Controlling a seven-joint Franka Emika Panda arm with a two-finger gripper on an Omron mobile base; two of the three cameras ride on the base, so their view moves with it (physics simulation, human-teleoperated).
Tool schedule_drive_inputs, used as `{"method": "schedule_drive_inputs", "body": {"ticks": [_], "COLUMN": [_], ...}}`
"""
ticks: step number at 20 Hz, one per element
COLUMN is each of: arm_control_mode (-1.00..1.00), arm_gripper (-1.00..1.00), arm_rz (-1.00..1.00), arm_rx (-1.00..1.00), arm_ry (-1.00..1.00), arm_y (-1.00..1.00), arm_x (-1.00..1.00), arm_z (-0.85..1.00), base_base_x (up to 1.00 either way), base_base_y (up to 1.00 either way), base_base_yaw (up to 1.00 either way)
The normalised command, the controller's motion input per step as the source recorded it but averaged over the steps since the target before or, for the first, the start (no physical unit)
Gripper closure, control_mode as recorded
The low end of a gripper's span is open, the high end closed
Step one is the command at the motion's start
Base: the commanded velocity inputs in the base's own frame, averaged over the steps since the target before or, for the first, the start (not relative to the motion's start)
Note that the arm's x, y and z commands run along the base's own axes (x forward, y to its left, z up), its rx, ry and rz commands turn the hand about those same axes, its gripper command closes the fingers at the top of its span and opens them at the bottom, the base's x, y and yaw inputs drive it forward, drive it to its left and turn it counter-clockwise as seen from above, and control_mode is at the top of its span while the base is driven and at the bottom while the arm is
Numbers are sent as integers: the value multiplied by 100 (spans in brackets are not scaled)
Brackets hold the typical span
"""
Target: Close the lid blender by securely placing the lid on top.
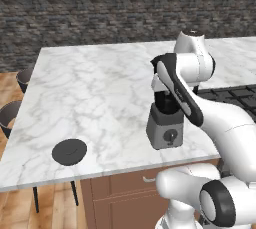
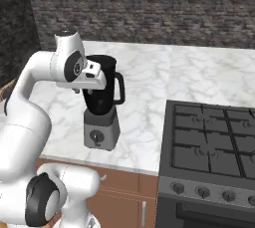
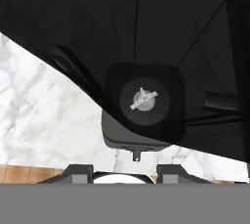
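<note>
Hovering at the near side of the open blender's jar, just below the rim, the gripper looks down into the black jar to the small metal blade at its bottom. Its two dark fingertips stand apart with nothing between them, so the hand is open and empty. The jar's mouth is uncovered, and its side handle sticks out toward the gas stove.

The lid is nowhere near the hand: it lies flat on the marble counter, well off to the gripper's left and lower, close to the counter's near edge, apart from the blender's grey base.

As I judge it, the fetch has not begun, and the risks come from that layout. A flat disc lying flush on stone gives the fingers little to bite; a shallow or off-centre pinch could let it slip or skate toward the nearby edge and fall to the floor. Swinging low across from beside the jar could also clip the rim or handle and shove the blender. Later, a tilted lid may sit cocked on the rim instead of seating.
</note>
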Motion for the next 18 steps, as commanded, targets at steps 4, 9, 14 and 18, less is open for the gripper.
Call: {"method": "schedule_drive_inputs", "body": {"ticks": [4, 9, 14, 18], "arm_control_mode": [-100, -100, -100, -100], "arm_gripper": [-100, -100, -100, -100], "arm_rz": [0, 0, 4, 10], "arm_rx": [0, -1, -17, -19], "arm_ry": [-14, -28, 4, 17], "arm_y": [1, 58, 100, 100], "arm_x": [-48, -100, -32, 17], "arm_z": [0, -3, -24, -33], "base_base_x": [0, 0, 0, 0], "base_base_y": [0, 0, 0, 0], "base_base_yaw": [0, 0, 0, 0]}}
